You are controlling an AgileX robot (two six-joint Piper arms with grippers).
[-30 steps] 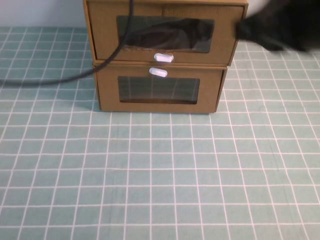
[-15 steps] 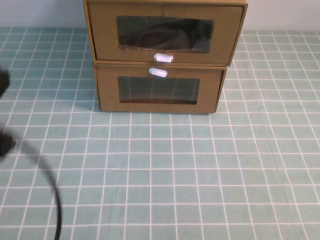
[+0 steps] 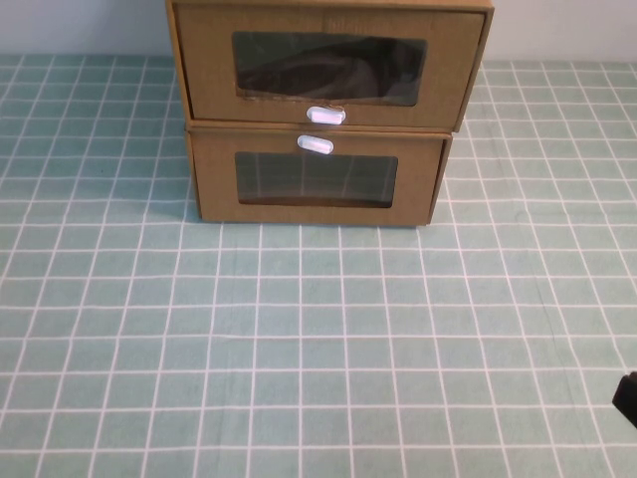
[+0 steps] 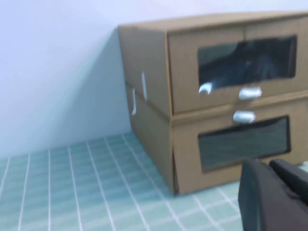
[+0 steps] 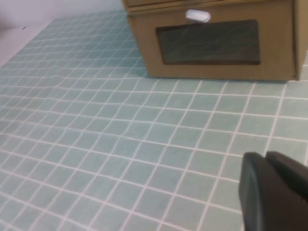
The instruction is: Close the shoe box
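The shoe box point(image 3: 204, 70) is the upper of two stacked brown cardboard boxes at the back middle of the table. Its white pull tab point(image 3: 325, 116) sits below its clear window point(image 3: 328, 68), with something dark inside. Its drawer front looks level with its shell in the left wrist view point(image 4: 183, 72). My left gripper point(image 4: 269, 166) is shut and empty, low, in front of the stack and apart from it. My right gripper point(image 5: 264, 156) is shut and empty over the tiled mat, well short of the boxes; a black bit of it shows at the high view's lower right edge point(image 3: 627, 398).
The lower cardboard box point(image 3: 214, 189) has its white tab point(image 3: 316, 145) above its window; it also shows in the right wrist view point(image 5: 144, 38). A green tiled mat point(image 3: 318, 339) covers the table. A pale wall point(image 4: 57, 62) stands behind the stack.
The dark right arm beside the upper box and the cable across it have gone. The left arm's shape at the left edge has left the high view. The boxes have not moved.
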